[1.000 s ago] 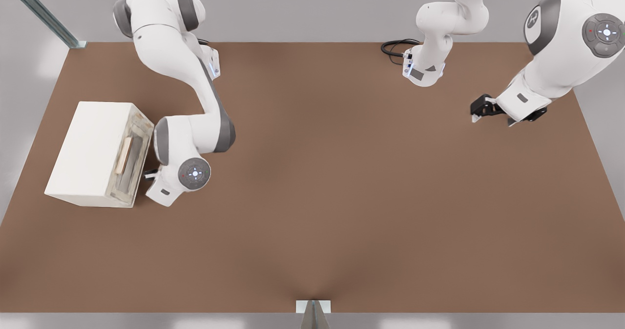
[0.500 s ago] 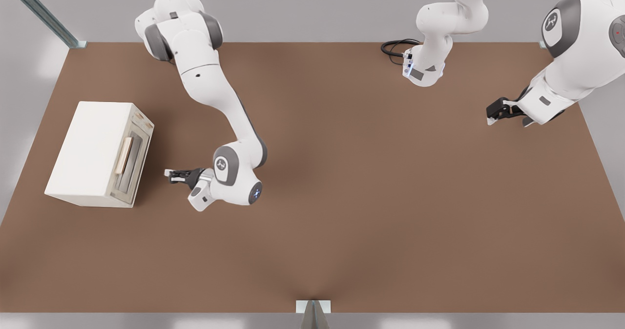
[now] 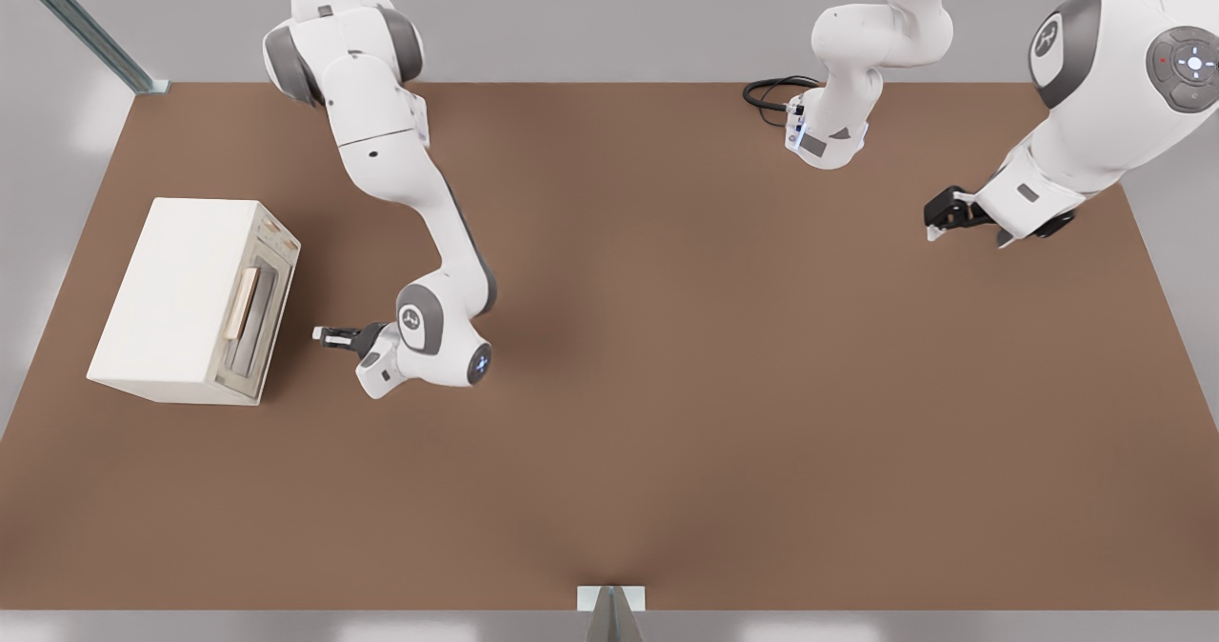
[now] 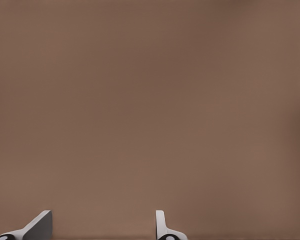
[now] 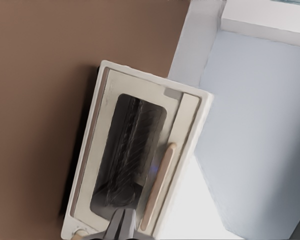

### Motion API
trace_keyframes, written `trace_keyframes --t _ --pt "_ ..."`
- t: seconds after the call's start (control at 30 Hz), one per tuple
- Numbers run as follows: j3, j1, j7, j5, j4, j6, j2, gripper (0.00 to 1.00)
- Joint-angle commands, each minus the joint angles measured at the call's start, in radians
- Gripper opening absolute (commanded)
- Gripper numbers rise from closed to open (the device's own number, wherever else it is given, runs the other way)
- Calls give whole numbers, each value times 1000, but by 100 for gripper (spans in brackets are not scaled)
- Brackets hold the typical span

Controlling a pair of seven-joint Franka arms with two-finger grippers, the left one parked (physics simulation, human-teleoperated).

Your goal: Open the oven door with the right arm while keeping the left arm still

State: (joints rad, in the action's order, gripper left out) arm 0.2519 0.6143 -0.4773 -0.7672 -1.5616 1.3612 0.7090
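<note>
The cream-white oven (image 3: 176, 294) stands at the front view's left on the brown table. Its oven door (image 3: 259, 310), with a see-through window and a tan bar handle (image 3: 246, 302), lies flat against the body. My right arm's gripper (image 3: 322, 335) hovers a short way off the door on the front view's right side, pointing at its lower part and touching nothing. In the right wrist view the door (image 5: 185, 125) and handle (image 5: 159, 185) fill the middle. The gripper (image 5: 122, 226) shows there with its fingers together, just in front of the window's end.
The brown table (image 3: 667, 385) stretches wide to the front view's right of the oven. A black cable (image 3: 769, 94) lies at the back edge. A metal bracket (image 3: 609, 609) sits at the near edge. The parked arm's gripper (image 3: 943, 213) hangs at far right.
A second ago the gripper was right at the door's lower end. It pulled away to the front view's right, then crept slightly back toward the oven. The door appears shut now.
</note>
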Motion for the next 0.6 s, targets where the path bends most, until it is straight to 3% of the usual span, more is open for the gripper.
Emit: trace_keyframes --t 0.0,0.57 --pt "1 -13 -147 -6 -8 7 -25 21" --pt "115 -111 77 -69 -5 174 -17 21"
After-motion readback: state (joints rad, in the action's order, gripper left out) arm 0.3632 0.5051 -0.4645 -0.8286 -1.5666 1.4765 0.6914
